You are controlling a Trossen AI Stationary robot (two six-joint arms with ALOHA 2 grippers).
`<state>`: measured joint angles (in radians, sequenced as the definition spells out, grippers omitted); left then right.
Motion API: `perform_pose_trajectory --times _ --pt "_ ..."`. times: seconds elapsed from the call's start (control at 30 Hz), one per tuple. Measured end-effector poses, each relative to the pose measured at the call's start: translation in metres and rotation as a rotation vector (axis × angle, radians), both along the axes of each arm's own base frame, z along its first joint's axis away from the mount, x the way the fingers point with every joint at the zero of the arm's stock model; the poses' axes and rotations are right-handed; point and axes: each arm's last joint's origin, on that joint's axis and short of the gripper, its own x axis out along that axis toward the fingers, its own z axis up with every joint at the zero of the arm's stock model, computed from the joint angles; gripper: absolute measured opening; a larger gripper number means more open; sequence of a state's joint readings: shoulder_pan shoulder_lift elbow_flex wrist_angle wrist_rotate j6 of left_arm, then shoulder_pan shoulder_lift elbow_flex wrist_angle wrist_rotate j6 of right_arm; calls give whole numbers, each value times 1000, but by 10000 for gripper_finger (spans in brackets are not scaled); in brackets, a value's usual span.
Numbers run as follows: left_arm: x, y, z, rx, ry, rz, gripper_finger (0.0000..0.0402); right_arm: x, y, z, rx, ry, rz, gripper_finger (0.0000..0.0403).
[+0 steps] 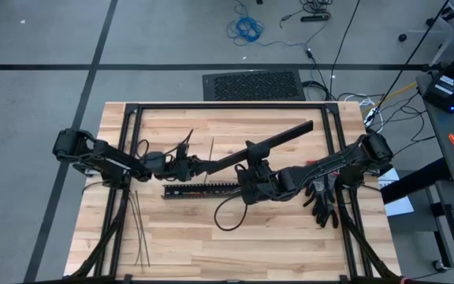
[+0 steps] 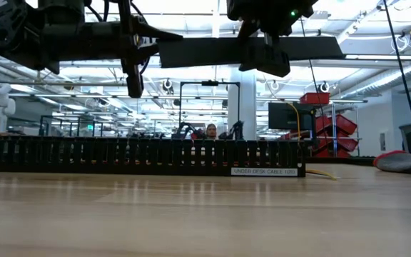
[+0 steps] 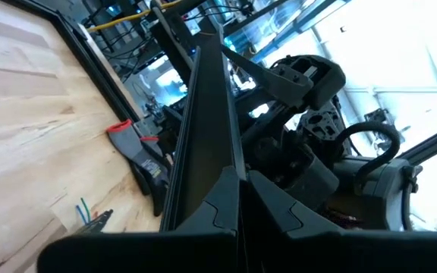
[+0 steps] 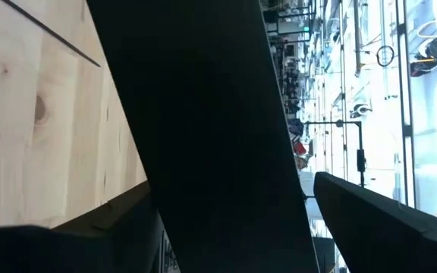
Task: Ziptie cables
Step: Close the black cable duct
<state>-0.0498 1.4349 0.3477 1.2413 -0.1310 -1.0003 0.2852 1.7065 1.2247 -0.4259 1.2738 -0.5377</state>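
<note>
A long black flat duct cover hangs in the air above the table, slanting from the middle toward the far right. My left gripper is shut on its near-left end. My right gripper is open at the cover's middle, one finger on either side of it. Below lies the black slotted duct, flat on the wood. Coloured cable ends show by the duct. Several zipties lie near the left front; one more lies farther back. My left gripper pinches the cover's end between its two fingers, coming level from the table's left, in line with the cover's length. The cover runs straight away from the fingers, lifted clear and about level above the duct. Whether my right gripper's fingers touch the cover, I cannot tell.
Black gloves with red cuffs lie at the table's right. A black metal frame borders the table's far side and both sides. A loose black cable loop hangs from the right arm above the wood.
</note>
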Motion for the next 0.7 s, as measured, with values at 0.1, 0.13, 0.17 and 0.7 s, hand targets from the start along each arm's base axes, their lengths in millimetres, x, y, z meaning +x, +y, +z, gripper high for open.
perform_pose_trajectory --times 0.1,0.13,0.17,0.7 --pt "0 0 -2 13 20 1 15 0 0 0 1 6 2 320" --pt "0 0 -2 13 21 1 15 0 0 -1 7 13 8 319" --pt "0 0 -2 13 24 0 15 0 0 -1 18 20 17 316" --pt "0 0 -2 0 25 0 16 -4 -1 -7 89 50 39 229"
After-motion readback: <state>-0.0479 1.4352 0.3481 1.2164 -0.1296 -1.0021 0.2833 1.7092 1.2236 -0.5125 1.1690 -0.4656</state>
